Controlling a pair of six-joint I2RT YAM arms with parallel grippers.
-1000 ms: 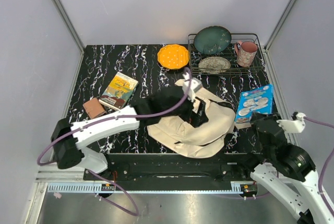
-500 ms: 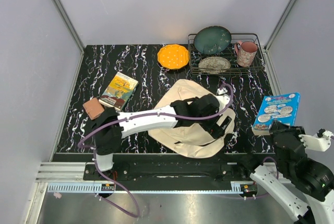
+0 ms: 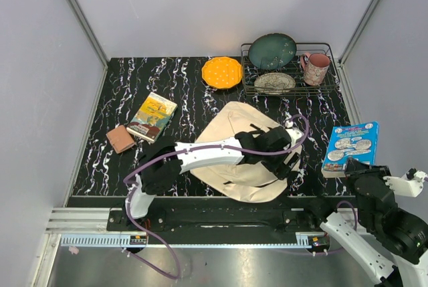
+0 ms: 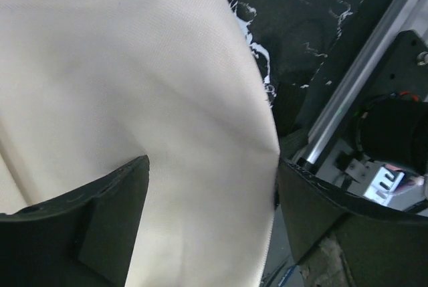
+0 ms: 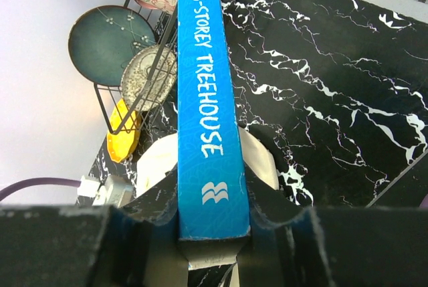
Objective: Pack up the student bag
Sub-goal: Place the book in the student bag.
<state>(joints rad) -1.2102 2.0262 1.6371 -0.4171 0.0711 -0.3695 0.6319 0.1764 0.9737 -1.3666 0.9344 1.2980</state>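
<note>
- Blue paperback book (image 5: 204, 100), spine up, sits clamped in the right gripper (image 5: 212, 233), whose jaws are closed on its lower end. A second ago it was just beside the bag's right rim. Now it is held off by the table's near right edge, well apart from the bag.
- Black left gripper (image 4: 210, 223) has swung from the bag's middle across to its near right edge. Its jaws stand spread, one on each side of a fold of cream cloth, not yet pinching it.
- Cream-beige fabric student bag (image 3: 231, 123) lies slumped flat at the middle of the black marbled table (image 3: 134, 79). From above no opening shows.
- Judging by this, the book has been pulled clear so the left arm can lift the cloth and open the bag. Nothing looks packed yet.
- Yellow picture book (image 3: 152, 116) and small brown book (image 3: 120, 138) lie left of the bag, unmoved.
- Wire dish rack (image 3: 331, 49) stands at the far edge, untouched.
</note>
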